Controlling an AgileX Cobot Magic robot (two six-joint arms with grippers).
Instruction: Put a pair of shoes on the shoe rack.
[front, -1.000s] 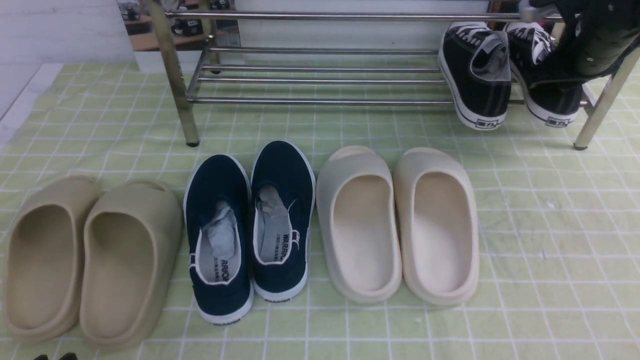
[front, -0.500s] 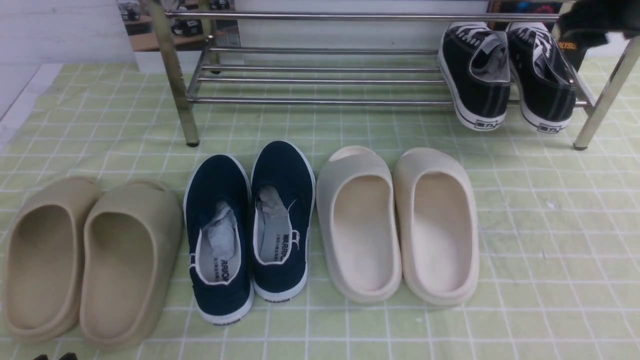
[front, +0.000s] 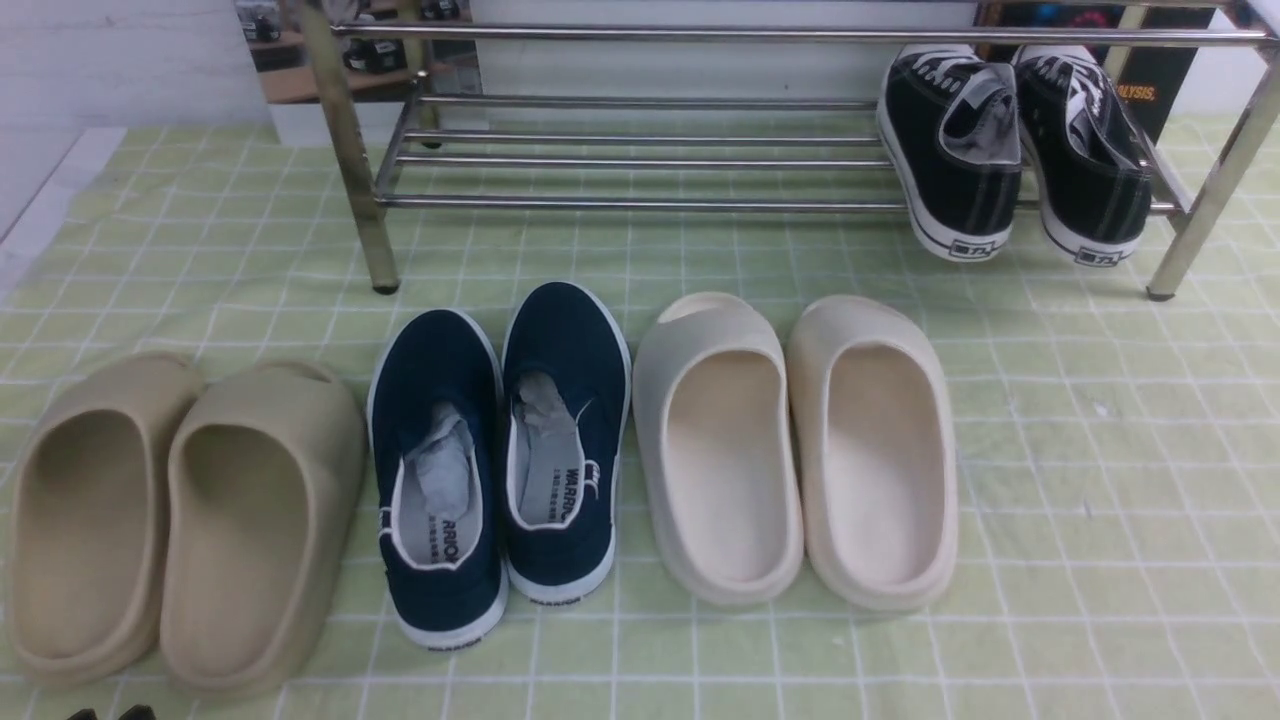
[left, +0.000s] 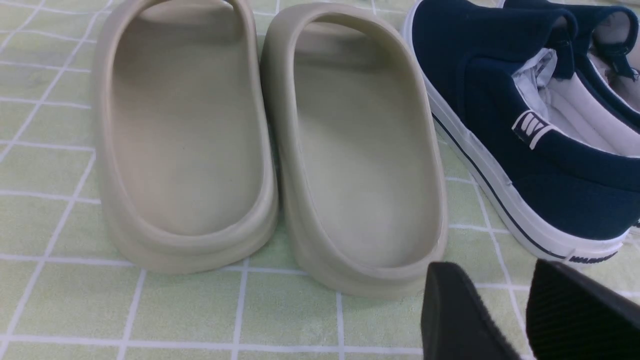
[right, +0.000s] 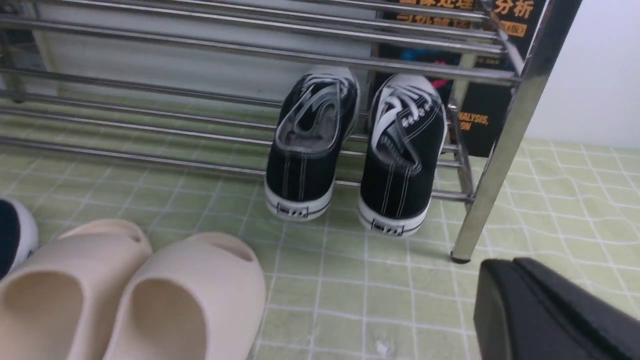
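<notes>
While right gripper sits closed, empty, lower right, left gripper has fingers apart, nothing held. Pair of shoes upper right on shoe rack, heels overhanging front bar. Task looks done.

- Light is bright and even, coming from above; no dim corners on the pale green checked cloth.
- Shadows are soft and short beneath the shiny steel-bar shoe rack, with streaked glare on its bars.
- My black ribbed left fingers and black right fingers are soft-edged at close range.
</notes>
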